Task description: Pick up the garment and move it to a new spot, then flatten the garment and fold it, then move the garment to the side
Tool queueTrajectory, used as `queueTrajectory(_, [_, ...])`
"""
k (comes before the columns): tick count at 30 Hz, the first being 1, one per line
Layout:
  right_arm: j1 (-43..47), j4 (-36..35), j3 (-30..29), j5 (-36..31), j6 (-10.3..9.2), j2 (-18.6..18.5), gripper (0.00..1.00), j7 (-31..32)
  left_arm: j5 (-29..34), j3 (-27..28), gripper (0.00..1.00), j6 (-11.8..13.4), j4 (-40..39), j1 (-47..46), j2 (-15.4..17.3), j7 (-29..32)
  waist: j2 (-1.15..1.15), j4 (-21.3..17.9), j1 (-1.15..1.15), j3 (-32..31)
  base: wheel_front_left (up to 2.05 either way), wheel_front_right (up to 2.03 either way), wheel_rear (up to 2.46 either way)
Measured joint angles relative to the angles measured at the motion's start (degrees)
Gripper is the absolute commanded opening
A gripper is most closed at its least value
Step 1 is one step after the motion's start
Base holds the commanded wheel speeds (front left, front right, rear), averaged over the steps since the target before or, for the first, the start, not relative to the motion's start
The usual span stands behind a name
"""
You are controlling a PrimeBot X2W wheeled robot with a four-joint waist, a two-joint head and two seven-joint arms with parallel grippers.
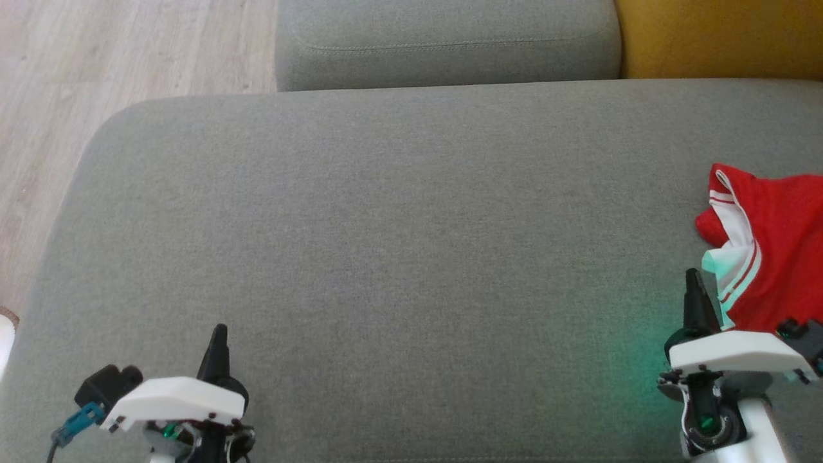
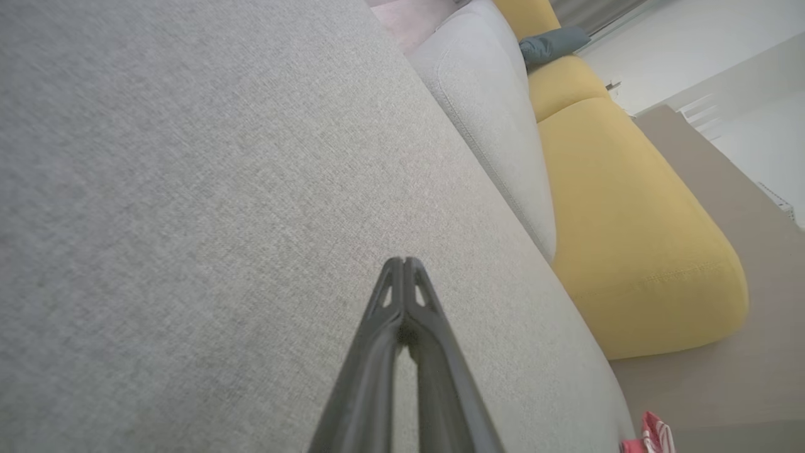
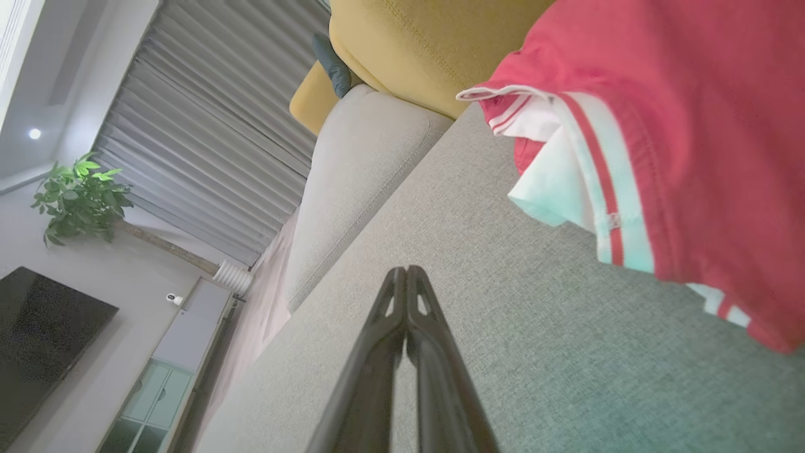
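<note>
The red garment [image 1: 778,244] lies crumpled on the grey sofa cushion [image 1: 386,257], just right of the right hand [image 1: 693,278]. Its fingers are pressed together and empty, as are those of the left hand [image 1: 220,331].

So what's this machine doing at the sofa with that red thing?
A two-armed robot is facing a wide grey cushion, and its job is to move and fold the red garment with white trim. The garment lies rumpled at the cushion's right side. The right gripper is close beside it, shut and holding nothing. The left gripper is also shut and empty, over bare cushion. No fold has been made yet.
</note>
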Motion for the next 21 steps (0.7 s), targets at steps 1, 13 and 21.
queueTrajectory(1, [0.0, -0.1, -0.1, 0.7, 0.00, 0.0, 0.00, 0.3, -0.6, 0.1, 0.00, 0.0, -0.2, 0.0, 0.0, 0.4, 0.00, 0.0, 0.00, 0.0, 0.00, 0.00, 0.00])
queueTrajectory(13, [0.1, -2.4, -0.6, 8.9, -0.01, 0.0, 0.00, 2.0, -7.8, 1.8, 0.00, -1.5, -1.1, 0.0, 0.0, 2.4, 0.00, -0.2, 0.00, -0.1, 0.00, 0.00, 0.00])
queueTrajectory(21, [1.2, -3.6, -1.2, 14.5, -0.01, 0.0, 0.00, 3.5, -12.5, 3.3, 0.00, -2.5, -1.7, -0.1, 0.0, 3.5, 0.00, -0.3, 0.00, -0.1, 0.00, 0.00, 0.00])
